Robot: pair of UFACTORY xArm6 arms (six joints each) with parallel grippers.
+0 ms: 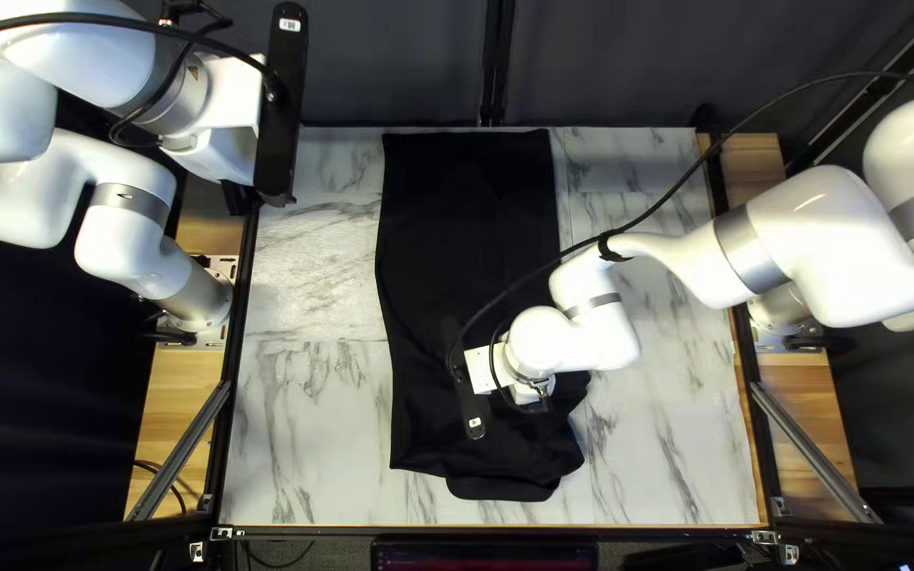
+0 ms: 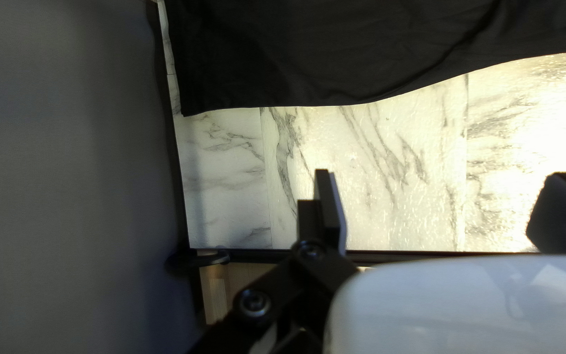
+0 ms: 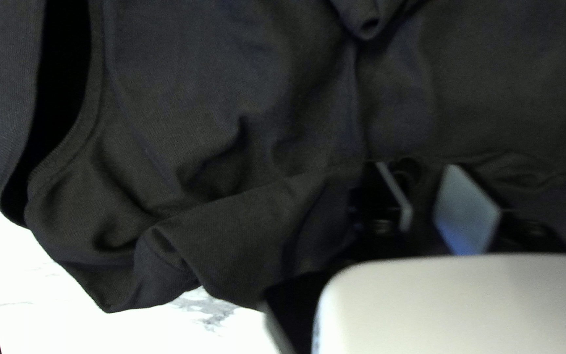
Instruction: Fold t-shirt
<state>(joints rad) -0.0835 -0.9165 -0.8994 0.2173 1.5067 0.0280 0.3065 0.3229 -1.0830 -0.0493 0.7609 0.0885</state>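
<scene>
I have the t-shirt laid out as a long black strip on the marbled tabletop, running from the far edge down toward the near edge. Its far half looks fairly flat, while the near end is rumpled, with a rounded piece jutting out toward me and a bunched corner on its right side. My left arm's end effector is raised at the far left of the tabletop, off to the side of the cloth. From its wrist I see the end effector spread wide with nothing held; the t-shirt's edge lies ahead of it, with the dark curtain beyond the tabletop's far edge. My right arm reaches across from the right, putting its end effector over the nearer part of the t-shirt. In the right wrist view that end effector is partly open, its two fingers a moderate gap apart, and I see dark cloth in the gap but no grip on it. Around it the fabric is creased and folded over, with a dark, seamed opening off to one side and a small curl ahead. I can't tell whether either fingertip touches the cloth.
</scene>
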